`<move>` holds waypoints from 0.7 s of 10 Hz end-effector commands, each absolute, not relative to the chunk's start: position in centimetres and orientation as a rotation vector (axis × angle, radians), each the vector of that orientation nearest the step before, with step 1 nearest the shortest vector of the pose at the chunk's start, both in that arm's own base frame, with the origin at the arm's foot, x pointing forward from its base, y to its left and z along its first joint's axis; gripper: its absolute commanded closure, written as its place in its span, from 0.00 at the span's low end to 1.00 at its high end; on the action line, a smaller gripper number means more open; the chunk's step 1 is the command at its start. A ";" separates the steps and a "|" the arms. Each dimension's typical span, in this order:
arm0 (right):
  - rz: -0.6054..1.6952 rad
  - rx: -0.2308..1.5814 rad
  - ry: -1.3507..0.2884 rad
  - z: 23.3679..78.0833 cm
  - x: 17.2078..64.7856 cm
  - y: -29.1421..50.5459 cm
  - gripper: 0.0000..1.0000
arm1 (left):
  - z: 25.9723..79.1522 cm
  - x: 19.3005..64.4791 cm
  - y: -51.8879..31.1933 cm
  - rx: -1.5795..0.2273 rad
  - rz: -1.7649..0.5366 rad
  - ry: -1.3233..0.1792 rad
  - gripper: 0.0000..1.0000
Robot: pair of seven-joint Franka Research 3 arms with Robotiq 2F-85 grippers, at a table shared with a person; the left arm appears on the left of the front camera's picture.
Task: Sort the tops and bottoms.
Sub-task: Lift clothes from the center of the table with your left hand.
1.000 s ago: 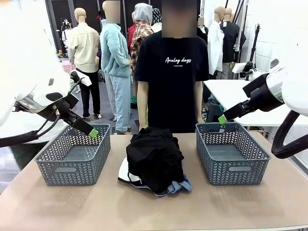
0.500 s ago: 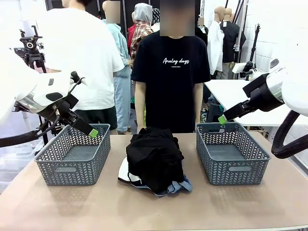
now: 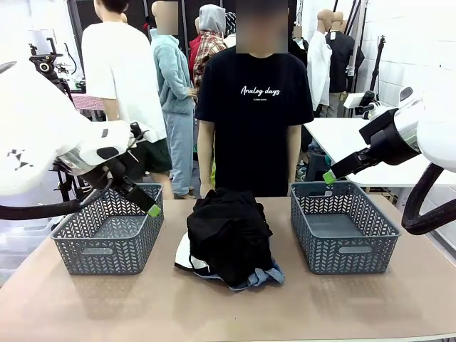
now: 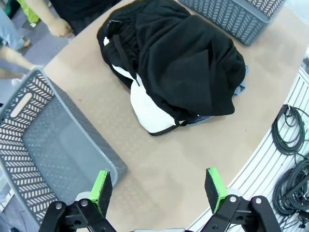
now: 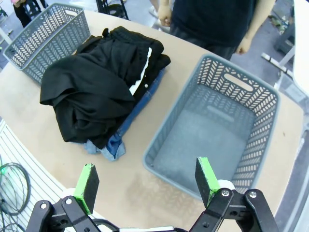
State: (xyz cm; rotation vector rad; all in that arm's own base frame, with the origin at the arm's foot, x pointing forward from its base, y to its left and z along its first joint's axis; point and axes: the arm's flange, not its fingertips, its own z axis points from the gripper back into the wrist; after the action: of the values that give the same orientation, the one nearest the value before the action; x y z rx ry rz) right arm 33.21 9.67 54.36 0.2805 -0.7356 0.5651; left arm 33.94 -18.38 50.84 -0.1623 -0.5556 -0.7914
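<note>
Left gripper: fingers spread wide, nothing between the pads. It hangs in the air above the inner wall of the left basket. In the left wrist view the basket's grey floor lies under and beside one finger, bare table under the other.

Pile: on the table, ahead of the left gripper and below it, apart from it. It sits between the two baskets and touches neither.
- black garment on top, bunched, covers most of the pile
- white garment with thin black piping sticks out underneath, on the edge nearest the left gripper
- denim at the bottom, a corner peeks out on the edge nearest the right gripper
- cannot tell how many black pieces are in the bunch

Right gripper: fingers spread wide, holding nothing. It hangs above the right basket, near the middle of that basket's far rim in the front view. The pile lies off to its side and lower, well apart.

Person: stands at the far side of the table, beyond both grippers, arms down, hands off the pile.
</note>
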 end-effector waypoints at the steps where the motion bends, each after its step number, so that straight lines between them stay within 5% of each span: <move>1: 0.561 0.301 -0.737 54.3 33.3 9.8 0.00 | 50.6 36.0 -18.8 -0.244 -0.805 -0.537 0.00; 3: 0.561 0.301 -0.737 54.3 33.3 9.8 0.00 | 49.7 39.6 -20.0 -0.312 -0.645 -0.677 0.00; 7: 0.561 0.301 -0.737 54.3 33.3 9.8 0.00 | 47.8 43.5 -24.7 -0.263 -0.473 -0.562 0.00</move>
State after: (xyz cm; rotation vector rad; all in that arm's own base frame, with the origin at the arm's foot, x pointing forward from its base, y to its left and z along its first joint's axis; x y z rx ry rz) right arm 33.17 9.70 54.39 0.2799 -0.7366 0.5659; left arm 42.81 -23.24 47.47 -0.2889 -0.6003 -0.5029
